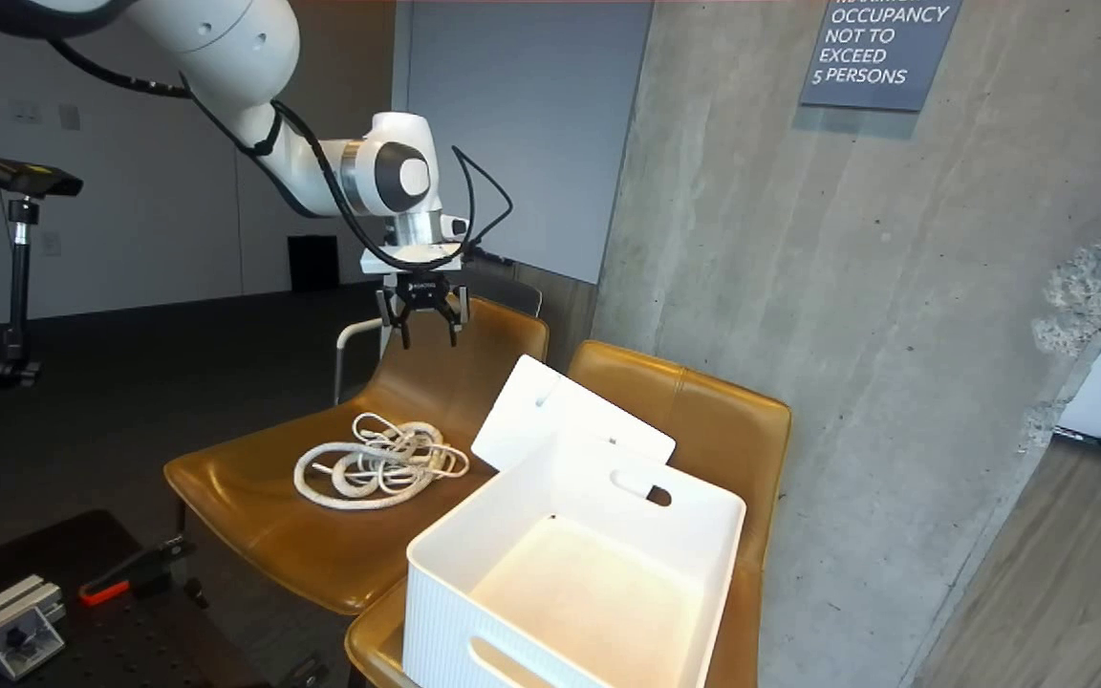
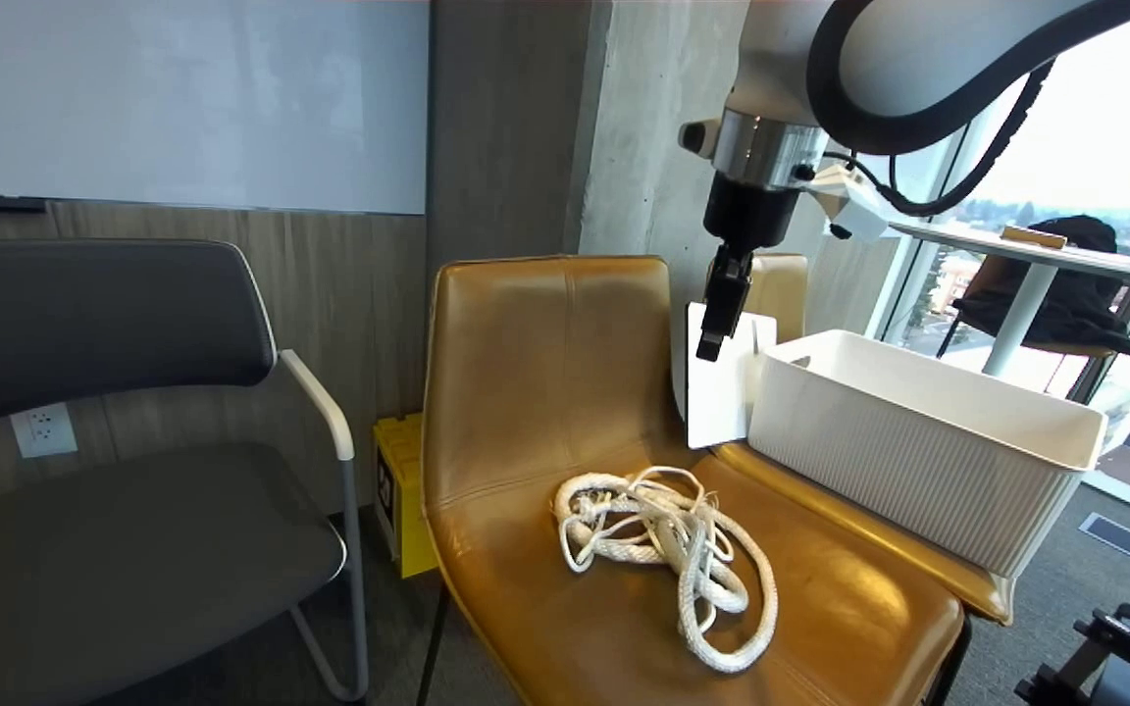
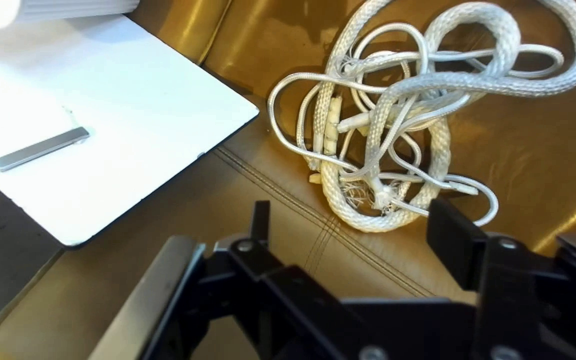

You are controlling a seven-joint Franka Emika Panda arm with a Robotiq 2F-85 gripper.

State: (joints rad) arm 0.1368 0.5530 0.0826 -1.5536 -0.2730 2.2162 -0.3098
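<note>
We saw the jaws spread wide and bare, above a brown chair (image 2: 545,363) that bore a tangle of white rope (image 3: 423,82).

Nothing sat between them, and they touched nothing that we could make out. From the jaws, the rope lay at one o'clock in the wrist view and between six and seven in both exterior views, well below them. We judged it light, soft and limp, unlikely to break, though its thin cord (image 3: 313,76) seemed apt to snag or trail. The thick outer bend (image 3: 368,223) nearest the jaws looked to us the surest place to take hold. Farther out, a white panel (image 3: 113,95) stood at ten o'clock in the wrist view, just beside a white bin (image 2: 898,471).
</note>
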